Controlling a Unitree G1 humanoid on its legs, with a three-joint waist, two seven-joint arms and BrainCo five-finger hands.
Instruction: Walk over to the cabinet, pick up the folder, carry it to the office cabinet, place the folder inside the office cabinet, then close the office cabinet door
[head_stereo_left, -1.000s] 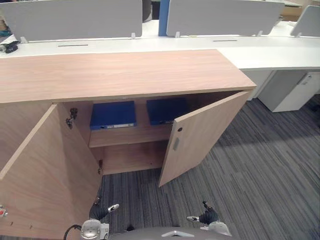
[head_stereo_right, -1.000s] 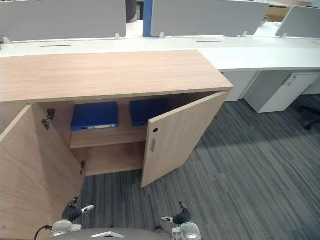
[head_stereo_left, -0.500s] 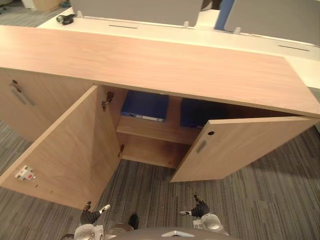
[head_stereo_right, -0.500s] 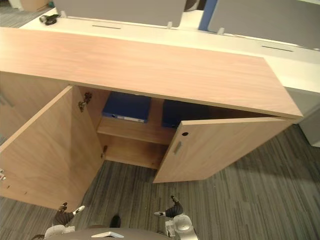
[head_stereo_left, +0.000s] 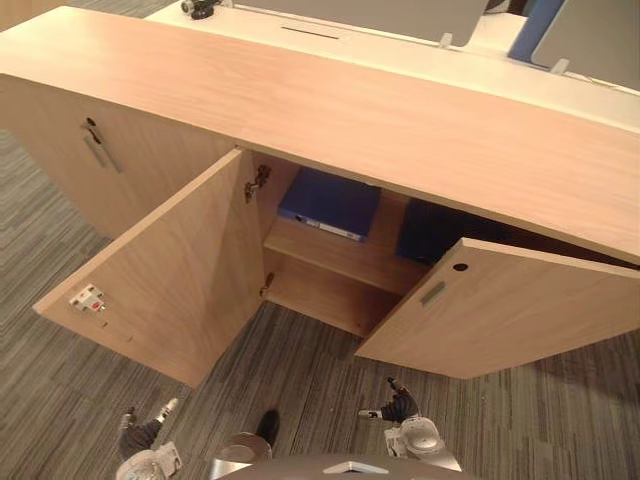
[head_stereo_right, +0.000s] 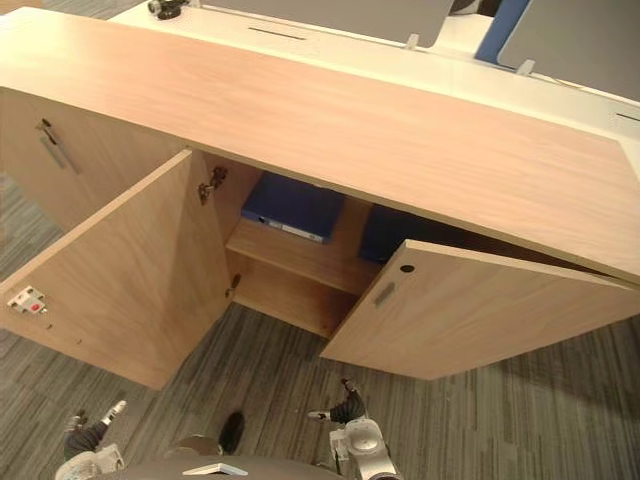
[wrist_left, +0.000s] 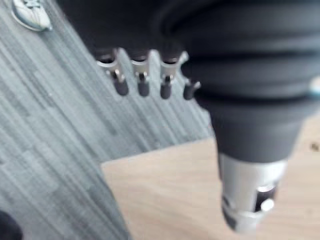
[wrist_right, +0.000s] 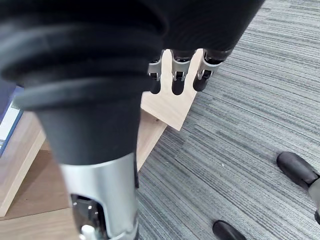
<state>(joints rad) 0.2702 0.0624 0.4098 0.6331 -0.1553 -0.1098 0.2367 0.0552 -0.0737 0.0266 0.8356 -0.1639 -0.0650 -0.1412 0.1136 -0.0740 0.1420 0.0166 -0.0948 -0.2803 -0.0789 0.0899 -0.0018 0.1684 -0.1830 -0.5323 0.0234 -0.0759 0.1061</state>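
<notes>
Both hands hang low and empty, fingers loosely straight and gripping nothing: the left hand (head_stereo_left: 143, 442) is at 7 o'clock of the head view and the right hand (head_stereo_left: 402, 408) at 5 o'clock, both well apart from the cabinet. The flat blue board-covered folder (head_stereo_left: 330, 203) lies at 12 o'clock on the upper wooden shelf (head_stereo_left: 335, 255) inside the long light-wood office cabinet (head_stereo_left: 350, 110), with its narrow spine and pale label facing outward. A second, darker blue folder (head_stereo_left: 432, 232) lies just beside it toward 1 o'clock, partly hidden by the right door. The folder looks stiff and should not sag. Its cover seems smooth enough to slide in a loose hold, and its weight depends on contents I cannot see. The outward spine edge is the likeliest place to take it, thumb on top and fingers beneath. If it is already delivered, only the doors remain. The left wooden door (head_stereo_left: 170, 285) stands swung wide toward 9 o'clock. The right wooden door (head_stereo_left: 510, 315), which has a small grey handle (head_stereo_left: 432, 293), stands half open toward 3 o'clock. Both are rigid hinged panels that should swing easily from a flat push on the outer face near the free edge. Grey striped carpet (head_stereo_left: 310, 370) lies below, and white desk tops (head_stereo_left: 400, 55) stand beyond at 12 o'clock.
</notes>
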